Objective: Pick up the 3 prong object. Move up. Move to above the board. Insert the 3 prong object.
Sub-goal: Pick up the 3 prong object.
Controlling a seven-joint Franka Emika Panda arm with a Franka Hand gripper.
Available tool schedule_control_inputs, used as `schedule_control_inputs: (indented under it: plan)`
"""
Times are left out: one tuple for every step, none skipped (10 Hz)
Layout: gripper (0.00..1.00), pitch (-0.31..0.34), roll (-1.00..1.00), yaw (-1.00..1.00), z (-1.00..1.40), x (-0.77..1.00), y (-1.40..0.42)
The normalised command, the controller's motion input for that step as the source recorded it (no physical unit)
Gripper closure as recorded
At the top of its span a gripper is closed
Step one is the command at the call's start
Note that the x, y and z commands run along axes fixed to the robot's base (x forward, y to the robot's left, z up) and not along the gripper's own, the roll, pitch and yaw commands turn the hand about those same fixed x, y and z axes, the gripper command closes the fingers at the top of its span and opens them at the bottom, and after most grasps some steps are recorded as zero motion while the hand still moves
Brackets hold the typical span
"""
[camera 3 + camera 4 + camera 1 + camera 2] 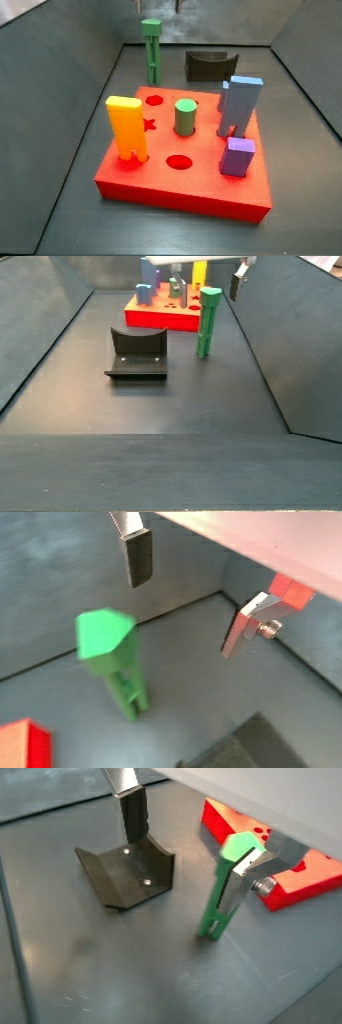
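Note:
The 3 prong object [152, 50] is a tall, slim green piece standing upright on the grey floor just behind the board [174, 185], a red slab with holes. It also shows in both wrist views [114, 662] [225, 888] and in a side view [209, 321]. My gripper [194, 597] [187, 853] is open and empty, above the piece's head. Both fingers are still higher than the green piece, neither close beside it. In a side view the gripper [238, 278] hangs just beyond the piece's top.
The dark fixture [207, 65] [138, 351] [127, 873] stands on the floor beside the green piece. On the board stand an orange block [123, 125], a short green cylinder [186, 117], a grey-blue block [241, 105] and a purple block [238, 157]. Grey walls [80, 60] enclose the floor.

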Motion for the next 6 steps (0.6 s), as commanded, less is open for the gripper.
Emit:
schedule_control_inputs:
  plan:
    - [0.00,0.000,0.00,0.62,-0.20,-0.18,-0.57]
    - [0.00,0.000,0.00,0.60,-0.23,-0.16,-0.59]
    - [0.00,0.000,0.00,0.57,-0.24,-0.17,-0.47]
    - [0.00,0.000,-0.02,0.45,-0.20,-0.07,-0.29]
    - [0.00,0.000,-0.02,0.25,-0.18,0.00,-0.12]
    - [0.00,0.000,-0.05,0.05,-0.17,0.00,0.00]
